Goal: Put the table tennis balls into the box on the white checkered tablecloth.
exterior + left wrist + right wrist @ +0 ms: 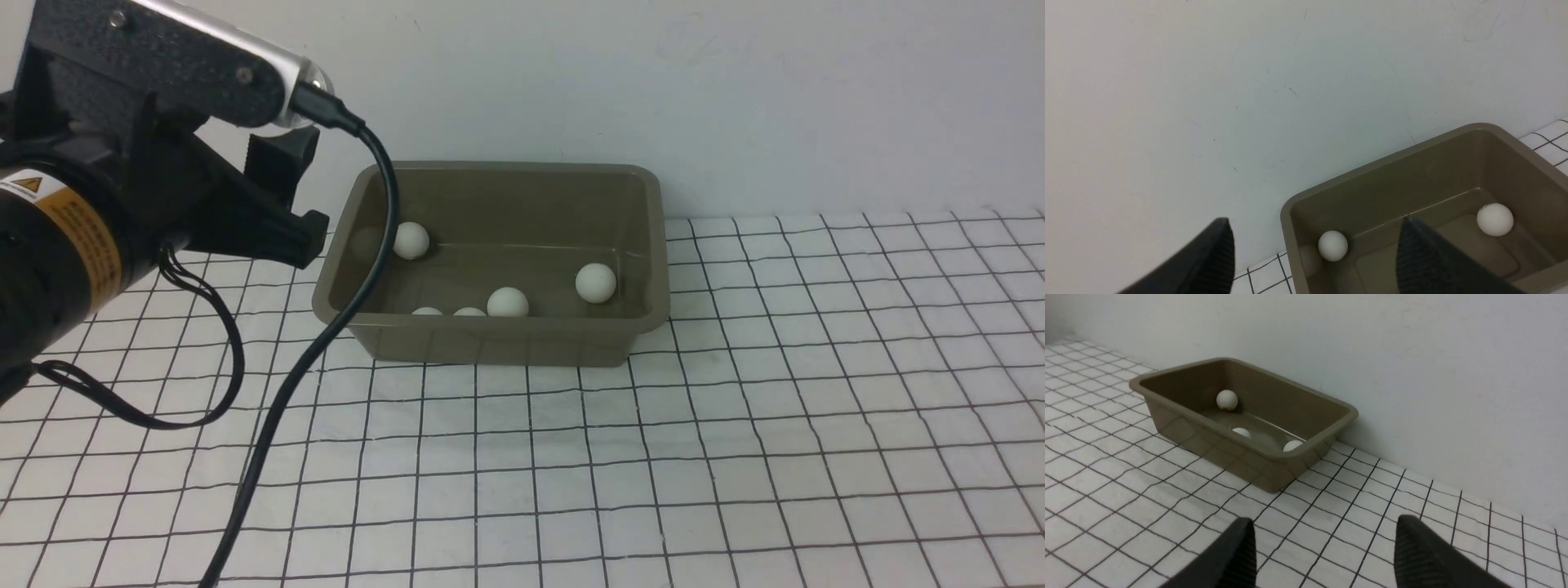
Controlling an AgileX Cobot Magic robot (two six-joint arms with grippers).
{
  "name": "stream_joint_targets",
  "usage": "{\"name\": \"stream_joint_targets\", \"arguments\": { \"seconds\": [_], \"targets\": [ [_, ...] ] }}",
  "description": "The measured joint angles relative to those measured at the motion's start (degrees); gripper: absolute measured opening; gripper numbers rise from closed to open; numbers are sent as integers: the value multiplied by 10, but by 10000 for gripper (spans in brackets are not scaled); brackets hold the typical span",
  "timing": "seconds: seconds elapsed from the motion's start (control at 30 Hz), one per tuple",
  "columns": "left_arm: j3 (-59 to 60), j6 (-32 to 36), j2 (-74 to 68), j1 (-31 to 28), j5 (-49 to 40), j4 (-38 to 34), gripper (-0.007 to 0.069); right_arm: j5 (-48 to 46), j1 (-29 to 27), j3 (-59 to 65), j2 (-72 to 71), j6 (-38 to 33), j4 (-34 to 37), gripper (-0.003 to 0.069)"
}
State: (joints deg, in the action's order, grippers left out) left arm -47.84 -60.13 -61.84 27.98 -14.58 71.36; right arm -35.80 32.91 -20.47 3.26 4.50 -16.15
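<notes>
Behind everything, a plain pale wall (735,90) is seen, marked by faint scuffs. Below it, the white checkered tablecloth (735,425) is spread across the whole working surface, its thin black grid slightly wavy with wrinkles.

Next in size, the left arm (90,188) is raised at the left of the front view, black, with an orange warning label and a black cable (359,278) drooping from it across the box's left end down to the cloth. The left gripper (1310,253) is held up to the left of the box and in front of it, away from the wall; its jaws are seen well apart in the left wrist view, with nothing between them.

The box (498,343) is set on the cloth close to the wall, toward the left of centre, its long side facing the camera.

The right gripper (1323,555) is visible only in the right wrist view, hanging over bare cloth well apart from the box; its jaws are likewise seen apart and empty.

Inside the box, all five table tennis balls (508,302) are lying: one at the far left against the back wall, one toward the right end, and three along the near wall, two of them half hidden by the rim.
</notes>
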Motion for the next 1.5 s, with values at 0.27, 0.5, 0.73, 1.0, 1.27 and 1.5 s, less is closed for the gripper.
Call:
{"name": "stream_joint_targets", "arguments": {
  "seconds": [0.27,0.5,0.73,1.0,1.27,1.5],
  "targets": [
    [0,0,0,0,19,5,478,21,0,68,0,1,-1,420],
    [0,-7,0,0,26,6,478,26,0,72,0,1,-1,420],
    [0,-26,0,0,31,8,478,27,0,72,0,1,3,420],
    [0,-26,0,0,123,34,478,27,0,72,0,1,6,420],
    [0,-28,0,0,283,147,478,27,0,72,0,2,6,420],
    [0,-81,0,0,370,218,478,27,0,72,0,2,6,420]
  ]
}}
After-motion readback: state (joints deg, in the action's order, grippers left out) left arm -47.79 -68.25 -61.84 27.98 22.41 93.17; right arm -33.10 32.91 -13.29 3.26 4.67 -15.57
